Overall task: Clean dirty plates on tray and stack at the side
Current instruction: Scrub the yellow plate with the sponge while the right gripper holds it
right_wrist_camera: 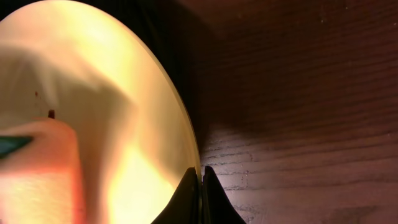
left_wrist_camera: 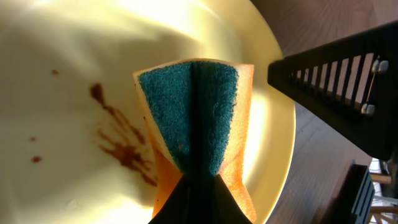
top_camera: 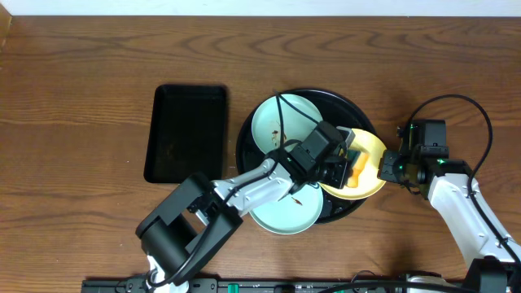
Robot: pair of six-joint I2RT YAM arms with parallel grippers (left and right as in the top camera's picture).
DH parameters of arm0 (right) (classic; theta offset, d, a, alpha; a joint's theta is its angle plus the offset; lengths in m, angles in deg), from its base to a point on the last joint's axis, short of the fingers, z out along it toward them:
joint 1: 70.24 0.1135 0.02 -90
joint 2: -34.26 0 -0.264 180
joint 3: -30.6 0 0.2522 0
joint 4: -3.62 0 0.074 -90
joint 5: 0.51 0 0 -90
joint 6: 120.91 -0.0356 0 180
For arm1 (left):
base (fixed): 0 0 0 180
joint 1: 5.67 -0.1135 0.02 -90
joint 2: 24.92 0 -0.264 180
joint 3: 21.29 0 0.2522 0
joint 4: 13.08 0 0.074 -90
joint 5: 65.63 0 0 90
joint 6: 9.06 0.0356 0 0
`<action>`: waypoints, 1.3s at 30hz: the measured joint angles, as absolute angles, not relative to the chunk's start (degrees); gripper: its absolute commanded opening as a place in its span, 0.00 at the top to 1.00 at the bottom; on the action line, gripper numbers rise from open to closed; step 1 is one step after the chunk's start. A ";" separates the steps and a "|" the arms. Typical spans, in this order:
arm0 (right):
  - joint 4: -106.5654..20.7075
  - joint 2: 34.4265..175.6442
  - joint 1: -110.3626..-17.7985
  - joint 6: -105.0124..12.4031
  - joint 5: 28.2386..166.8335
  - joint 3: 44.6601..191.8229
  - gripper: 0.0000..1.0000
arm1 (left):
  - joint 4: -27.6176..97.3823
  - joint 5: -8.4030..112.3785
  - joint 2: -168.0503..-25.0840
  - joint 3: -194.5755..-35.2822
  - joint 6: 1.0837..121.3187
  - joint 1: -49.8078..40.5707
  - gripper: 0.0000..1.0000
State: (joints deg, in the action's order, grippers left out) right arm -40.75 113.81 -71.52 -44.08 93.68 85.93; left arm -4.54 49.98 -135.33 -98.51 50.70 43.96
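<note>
Left gripper (top_camera: 345,161), clamped on the sponge (left_wrist_camera: 193,106), hangs over the yellow plate (top_camera: 373,155) at the tray's (top_camera: 342,95) right edge; the smear (left_wrist_camera: 124,146) lies just inward of the sponge, as the right gripper (right_wrist_camera: 201,180) pinches the plate's rim

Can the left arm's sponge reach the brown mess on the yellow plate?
Probably yes: the sponge in the left tool is beside the brown smear, nothing between; the right tool pinches the yellow plate.
</note>
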 measured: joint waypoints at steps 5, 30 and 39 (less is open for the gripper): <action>-40.80 113.81 -71.52 -44.08 93.72 85.93 0.98 | -5.19 49.96 -136.84 -98.54 50.70 45.03 0.93; -43.16 113.92 -71.52 -43.64 94.16 85.90 0.99 | -3.73 45.71 -138.70 -99.50 48.27 36.31 0.93; -43.31 113.92 -71.52 -43.64 94.18 85.90 0.99 | 2.48 42.31 -131.33 -99.48 50.11 35.98 0.93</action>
